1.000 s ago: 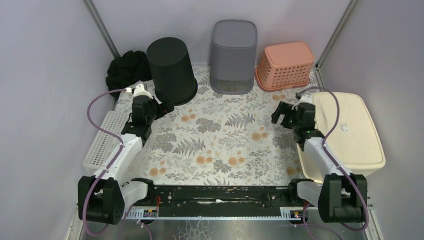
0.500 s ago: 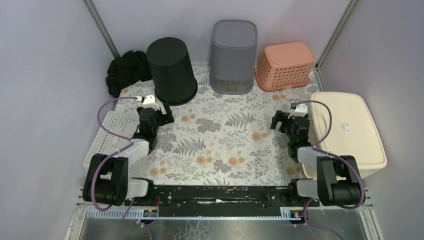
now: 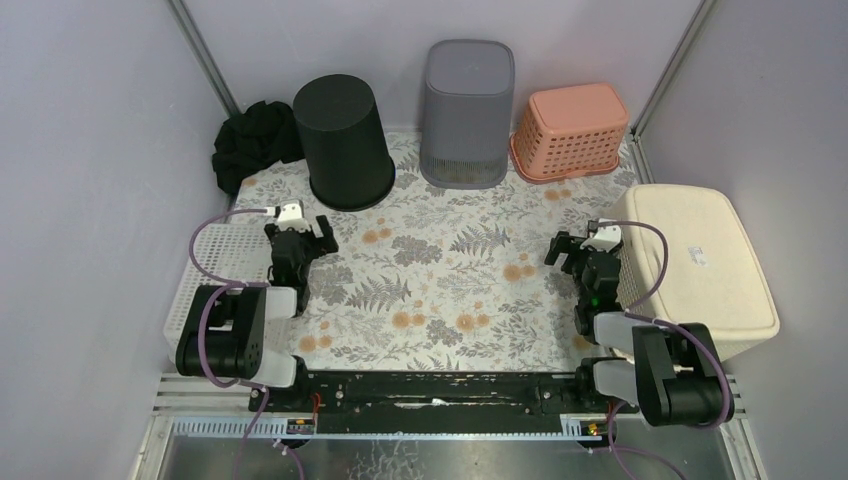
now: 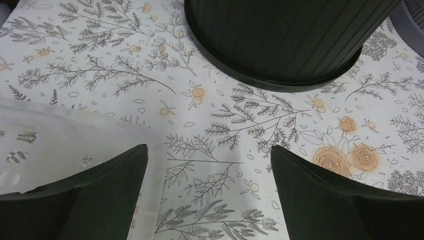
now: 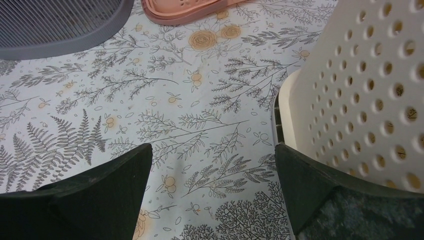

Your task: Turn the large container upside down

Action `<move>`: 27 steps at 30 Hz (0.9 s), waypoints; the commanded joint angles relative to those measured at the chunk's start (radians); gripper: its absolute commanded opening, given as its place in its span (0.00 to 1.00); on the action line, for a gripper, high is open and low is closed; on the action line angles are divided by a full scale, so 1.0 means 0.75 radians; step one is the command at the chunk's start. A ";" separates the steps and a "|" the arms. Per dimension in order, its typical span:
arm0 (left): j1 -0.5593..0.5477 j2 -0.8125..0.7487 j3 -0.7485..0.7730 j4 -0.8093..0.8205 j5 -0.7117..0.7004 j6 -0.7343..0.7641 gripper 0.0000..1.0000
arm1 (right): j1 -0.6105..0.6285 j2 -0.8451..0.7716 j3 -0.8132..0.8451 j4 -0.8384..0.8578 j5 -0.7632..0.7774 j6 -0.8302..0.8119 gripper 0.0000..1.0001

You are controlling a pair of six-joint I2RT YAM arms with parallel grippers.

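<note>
The large cream perforated container [image 3: 700, 265] stands bottom-up at the right edge of the table, a small label on its upturned base. Its holed wall fills the right of the right wrist view [image 5: 370, 90]. My right gripper [image 3: 585, 250] is open and empty just left of that wall, low over the floral mat [image 5: 212, 147]. My left gripper [image 3: 298, 232] is open and empty near the left side, over the mat [image 4: 209, 150].
A black round bin [image 3: 343, 140] [image 4: 280, 40], a grey ribbed bin [image 3: 467, 110] [image 5: 55, 20] and a pink basket [image 3: 570, 130] stand bottom-up along the back. Black cloth [image 3: 250, 140] lies back left. A flat white basket [image 3: 215, 270] lies at the left edge.
Both arms have folded back toward their bases, bringing both open grippers nearer and lower. The right arm still lies along the cream container's left edge.
</note>
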 commanded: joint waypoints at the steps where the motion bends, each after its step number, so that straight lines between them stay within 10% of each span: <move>1: 0.024 0.059 0.001 0.244 0.097 0.067 1.00 | -0.016 -0.086 -0.038 0.062 0.161 0.027 0.99; 13: 0.028 0.109 -0.090 0.446 0.273 0.129 1.00 | -0.017 -0.362 -0.151 -0.077 0.253 0.065 0.99; 27: 0.029 0.112 -0.084 0.440 0.270 0.130 1.00 | 0.022 0.301 0.044 0.375 0.008 -0.157 0.99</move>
